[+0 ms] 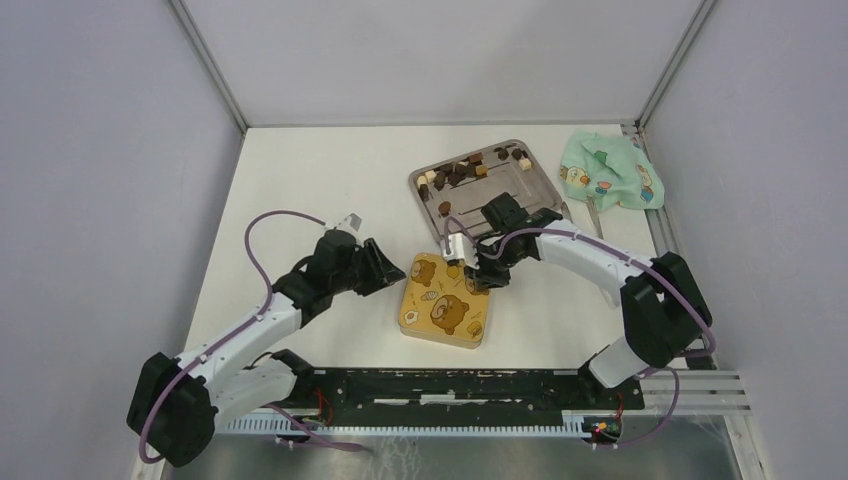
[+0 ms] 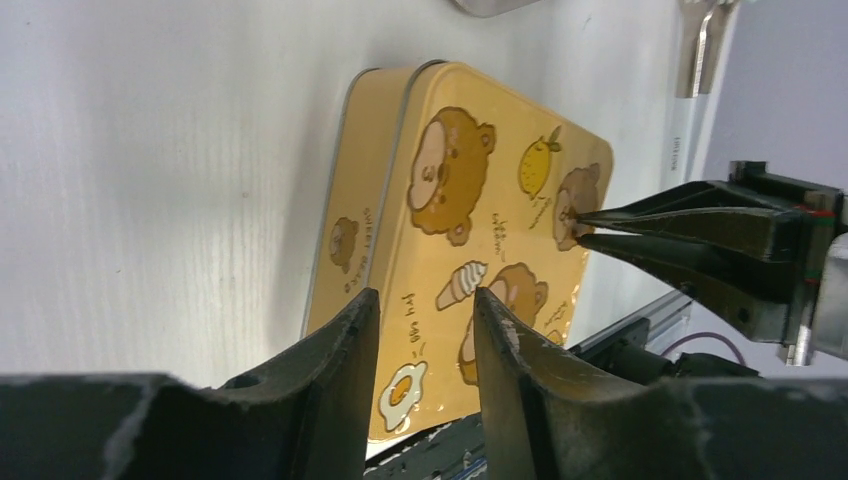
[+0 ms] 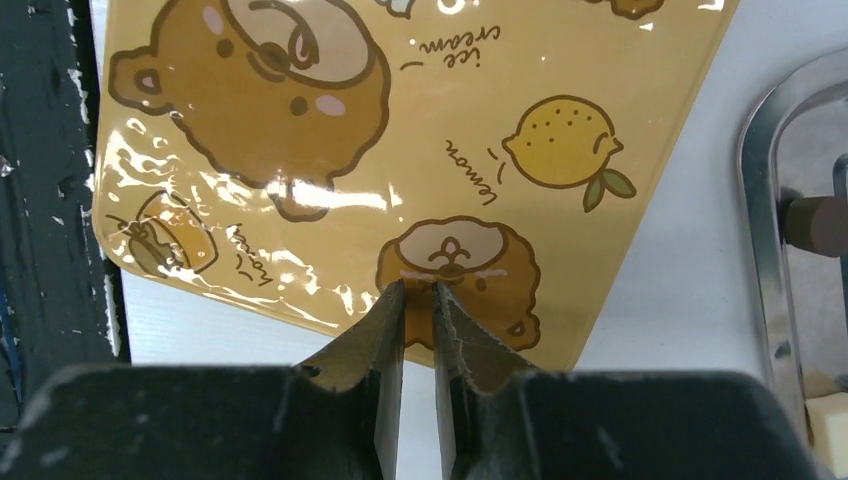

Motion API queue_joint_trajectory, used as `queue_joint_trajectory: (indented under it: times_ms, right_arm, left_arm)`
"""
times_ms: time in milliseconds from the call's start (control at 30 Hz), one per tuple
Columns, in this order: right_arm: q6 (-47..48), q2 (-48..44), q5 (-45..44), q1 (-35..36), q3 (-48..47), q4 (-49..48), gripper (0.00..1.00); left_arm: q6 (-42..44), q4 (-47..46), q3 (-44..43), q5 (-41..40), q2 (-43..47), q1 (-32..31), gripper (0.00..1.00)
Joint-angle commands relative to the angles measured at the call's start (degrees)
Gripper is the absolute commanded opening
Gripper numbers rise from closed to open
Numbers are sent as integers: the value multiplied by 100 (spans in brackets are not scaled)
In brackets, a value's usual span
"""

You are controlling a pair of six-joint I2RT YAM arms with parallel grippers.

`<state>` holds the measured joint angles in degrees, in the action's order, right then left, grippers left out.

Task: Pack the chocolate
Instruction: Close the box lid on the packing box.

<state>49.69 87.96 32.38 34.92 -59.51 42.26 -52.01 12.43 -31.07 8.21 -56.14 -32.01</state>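
The gold tin (image 1: 445, 305) with a bear-print lid lies shut on the table between both arms. It also shows in the left wrist view (image 2: 470, 230) and the right wrist view (image 3: 400, 120). The chocolate (image 1: 462, 170), small dark, light-brown and cream pieces, lies on the silver tray (image 1: 520, 185) behind the tin. My right gripper (image 1: 470, 272) is shut and empty, its tips (image 3: 418, 290) on the lid's far right corner; it also shows in the left wrist view (image 2: 578, 225). My left gripper (image 1: 392, 268) is open and empty at the tin's left edge (image 2: 425, 300).
A green patterned cloth (image 1: 610, 172) lies at the back right, with the silver tongs (image 1: 592, 215) beside it. The tray's rim (image 3: 760, 200) is just behind the tin, with a brown piece (image 3: 815, 225) inside. The black rail (image 1: 450, 385) runs along the near edge.
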Motion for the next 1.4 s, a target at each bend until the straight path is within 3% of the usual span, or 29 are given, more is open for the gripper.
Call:
queue_joint_trajectory:
  times_ms: [0, 167, 433, 667, 867, 1233, 1300, 1367]
  right_arm:
    - [-195, 90, -255, -3, -225, -277, 21]
    - [-40, -407, -130, -139, -229, -7, 22]
    - [-280, -1055, -116, -904, 645, -92, 22]
    - [-818, -625, 28, -1071, 970, -604, 23]
    - [-882, -69, 142, -1067, 688, -729, 23]
    - [-1031, 927, 621, -1082, -888, -439, 24]
    - [-972, 1011, 374, -1173, -1163, -287, 24]
    - [-874, 967, 189, -1351, -1389, -166, 24]
  left_arm:
    - [412, 252, -233, 152, -223, -25, 48]
    - [599, 244, -373, 279, -516, -34, 52]
    - [689, -47, -435, 558, -974, -81, 59]
    - [754, -153, -451, 711, -1281, -158, 60]
    - [658, -386, -319, 856, -1400, -220, 58]
    - [453, -998, -397, 1090, -1761, -352, 56]
    - [490, -818, -550, 931, -1737, -366, 57]
    - [527, -163, -726, 275, -1521, -385, 62]
